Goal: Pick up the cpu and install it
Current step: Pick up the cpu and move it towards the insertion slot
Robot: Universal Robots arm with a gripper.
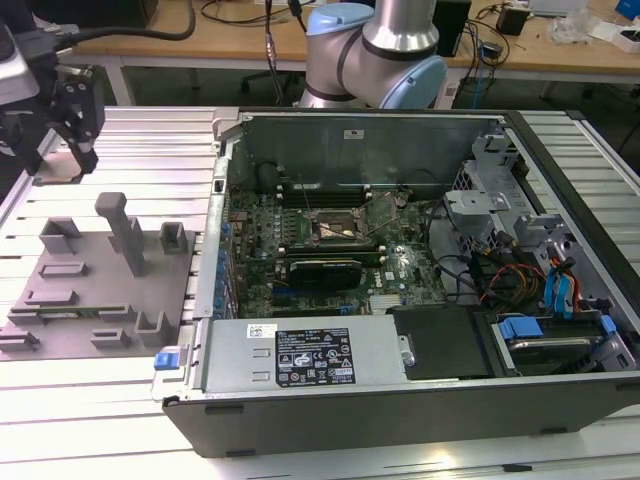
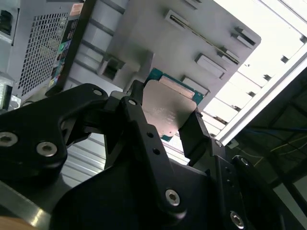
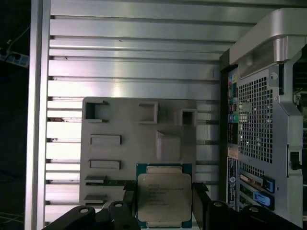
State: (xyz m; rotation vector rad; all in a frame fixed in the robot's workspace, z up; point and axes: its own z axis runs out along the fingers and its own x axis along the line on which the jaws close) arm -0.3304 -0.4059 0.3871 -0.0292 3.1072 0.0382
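Over at the exterior view's left, the black gripper [image 1: 62,118] hangs above the slotted aluminium table [image 1: 150,135], just behind the far edge of the grey fixture plate [image 1: 95,285] with its upright post [image 1: 125,232]. The jaws are closed about halfway on the cpu [image 3: 164,196], whose silvery lid and teal board rim sit squarely between them. One finger presses on each of two opposite edges, so the flat face lies across the gap and looks back at both wrist cameras. The chip is near enough square that I see no real long axis. In the first wrist view the fingers [image 3: 199,201] flank it, with the fixture plate's pockets spread out beyond, and it looks to me lifted clear of the plate, not resting in a pocket. Moving right across the room, the open computer case [image 1: 300,150] lies on its side on the table, and the green motherboard [image 1: 400,265] is exposed inside it. On that board sits the dark square socket [image 1: 338,228], and its hinged cover looks tipped up. The socket lies well apart from the gripper, off towards the exterior view's right and lower down inside the case walls. The exterior view gives me that whole span from gripper to socket, while the wrist views give me the grip itself, the lid centred between the pads and not visibly skewed.
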